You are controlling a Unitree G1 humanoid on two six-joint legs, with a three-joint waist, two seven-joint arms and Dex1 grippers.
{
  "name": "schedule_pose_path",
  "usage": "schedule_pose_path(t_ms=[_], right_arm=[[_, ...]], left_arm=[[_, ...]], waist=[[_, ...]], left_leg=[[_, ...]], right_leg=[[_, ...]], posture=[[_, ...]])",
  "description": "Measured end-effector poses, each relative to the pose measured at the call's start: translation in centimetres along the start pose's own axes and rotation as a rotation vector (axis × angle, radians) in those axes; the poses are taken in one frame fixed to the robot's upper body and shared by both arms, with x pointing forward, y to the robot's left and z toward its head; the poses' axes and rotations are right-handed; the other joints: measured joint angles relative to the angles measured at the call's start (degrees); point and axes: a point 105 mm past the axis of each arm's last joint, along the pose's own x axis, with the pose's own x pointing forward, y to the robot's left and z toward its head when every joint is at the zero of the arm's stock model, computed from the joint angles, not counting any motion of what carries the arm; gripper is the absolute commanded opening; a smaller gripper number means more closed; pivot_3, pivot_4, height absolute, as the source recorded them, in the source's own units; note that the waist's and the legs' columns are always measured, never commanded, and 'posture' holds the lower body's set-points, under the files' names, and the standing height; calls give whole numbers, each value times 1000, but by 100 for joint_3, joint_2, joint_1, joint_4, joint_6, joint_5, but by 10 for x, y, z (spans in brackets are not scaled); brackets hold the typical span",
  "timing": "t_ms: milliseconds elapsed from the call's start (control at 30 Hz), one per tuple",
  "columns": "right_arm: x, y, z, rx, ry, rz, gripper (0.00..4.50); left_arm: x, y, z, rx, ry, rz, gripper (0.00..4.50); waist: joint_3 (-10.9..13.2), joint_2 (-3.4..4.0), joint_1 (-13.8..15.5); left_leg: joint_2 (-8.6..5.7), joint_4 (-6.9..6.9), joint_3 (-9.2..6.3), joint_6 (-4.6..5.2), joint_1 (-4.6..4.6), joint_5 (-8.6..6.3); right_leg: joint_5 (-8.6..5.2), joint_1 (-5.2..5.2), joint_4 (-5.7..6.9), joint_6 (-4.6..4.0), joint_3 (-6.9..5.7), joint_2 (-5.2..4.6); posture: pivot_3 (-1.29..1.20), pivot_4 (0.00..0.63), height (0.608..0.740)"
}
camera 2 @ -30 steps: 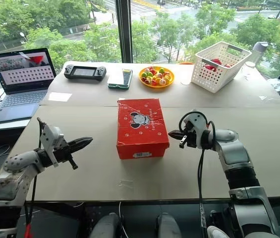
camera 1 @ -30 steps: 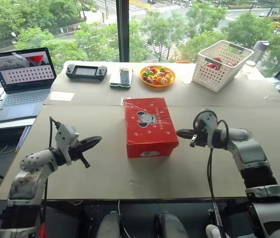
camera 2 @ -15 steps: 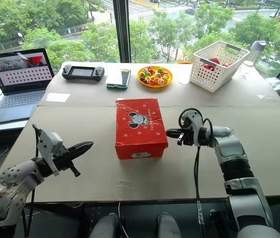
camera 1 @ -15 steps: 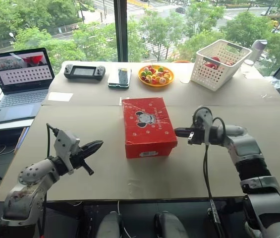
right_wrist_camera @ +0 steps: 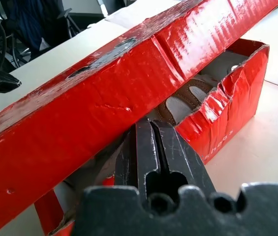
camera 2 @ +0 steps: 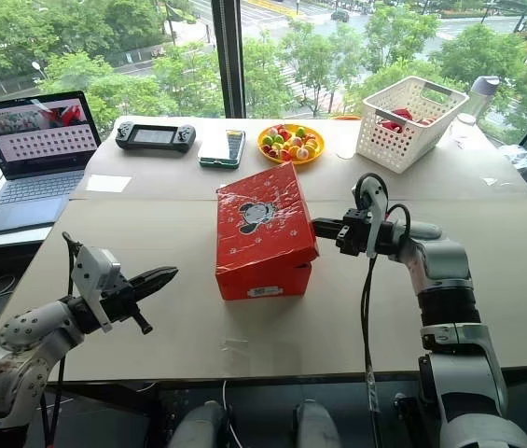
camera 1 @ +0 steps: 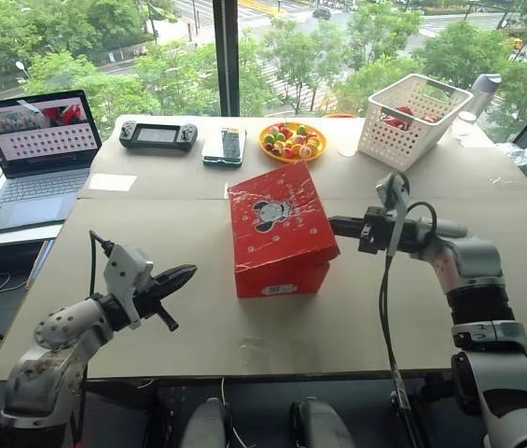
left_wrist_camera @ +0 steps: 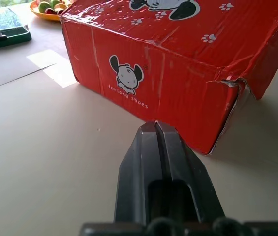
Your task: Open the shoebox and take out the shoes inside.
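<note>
Nearest the robot, the left gripper [camera 1: 181, 275] hung over the near-left part of the table [camera 1: 356, 317], short of the shoebox [camera 1: 280, 238] and well apart from it; its two black fingers [left_wrist_camera: 158, 147] were pressed together with nothing between them, tips aimed at the box's red side wall.

The shoebox stood at the middle of the table, its white end label facing the robot. Its lid [camera 1: 277, 213] was tilted, raised along the right edge and hinged low on the left, the cartoon figure and paw prints on top. The right gripper [camera 1: 338, 225] reached in from the right of the box, fingers [right_wrist_camera: 151, 147] closed flat against each other and pushed in under the lifted lid edge. Through that gap, a pale shoe [right_wrist_camera: 190, 96] with a brown lining lay inside the box.

Beyond the shoebox sat a bowl of coloured fruit [camera 1: 293, 141], a green case and a game controller [camera 1: 158, 135] further left, a laptop [camera 1: 37, 149] at far left, and a white lattice basket [camera 1: 412, 117] to the far right.
</note>
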Motion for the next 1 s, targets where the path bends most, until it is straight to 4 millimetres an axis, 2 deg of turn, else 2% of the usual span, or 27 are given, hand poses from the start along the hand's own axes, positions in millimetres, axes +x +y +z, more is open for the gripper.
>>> schedule_pose_path(t_ms=[200,333,400,467,500,533,600,700,767,833,1000], right_arm=[[10,17,18,-183,127,78,14],[27,30,50,-364,181,100,14],[43,38,83,-432,107,86,14],[60,57,142,-458,-94,77,14],[56,72,177,-444,-229,102,14],[50,79,193,-432,-296,117,14],[39,83,205,-383,-374,144,14],[41,64,177,-302,-320,105,14],[44,41,141,-247,-218,38,14],[47,29,119,-237,-144,-2,14],[49,24,97,-359,-16,-41,14]], left_arm=[[-9,-10,0,-10,32,-47,0],[-15,-11,2,-8,40,-51,0],[-16,-11,3,-9,44,-49,0],[-13,-15,5,-5,36,-63,0],[-11,-18,8,2,25,-77,0],[-11,-20,9,4,21,-79,0],[-11,-19,8,0,24,-69,0],[-11,-19,8,-3,25,-65,0],[-11,-20,8,-10,22,-71,0],[-11,-23,8,-22,29,-84,0],[-17,-28,8,-52,62,-140,0]], waist=[[5,7,-18],[11,17,-14],[18,28,-36],[31,40,-60],[31,40,-37],[29,36,5],[13,14,108],[11,9,133],[12,10,119],[18,20,101],[24,29,8]], left_leg=[[2,-5,1,0,-9,0],[1,-6,5,0,-16,0],[2,-6,8,0,-20,0],[3,-11,8,1,-28,1],[2,-16,11,0,-28,0],[1,-20,12,-5,-28,-3],[1,-40,9,-7,-25,-4],[-8,-41,19,-6,-28,-3],[-11,-37,25,-2,-37,-1],[-10,-37,28,-1,-38,0],[1,-42,20,-1,-31,0]], right_leg=[[-2,-27,7,-2,12,1],[-3,-47,14,-2,19,3],[1,-62,20,-2,37,8],[28,-76,24,14,58,19],[40,-67,20,-1,43,22],[37,-57,12,-4,28,22],[33,-46,-5,-9,9,13],[34,-47,-15,-8,8,-9],[35,-56,-15,-9,16,-13],[38,-64,-8,-4,22,-7],[30,-67,8,-13,18,19]], posture=[[0,150,733],[0,150,733],[0,150,733],[0,150,733],[0,150,733],[0,150,733],[0,150,733],[0,150,733],[0,150,733],[0,150,733],[0,150,733]])
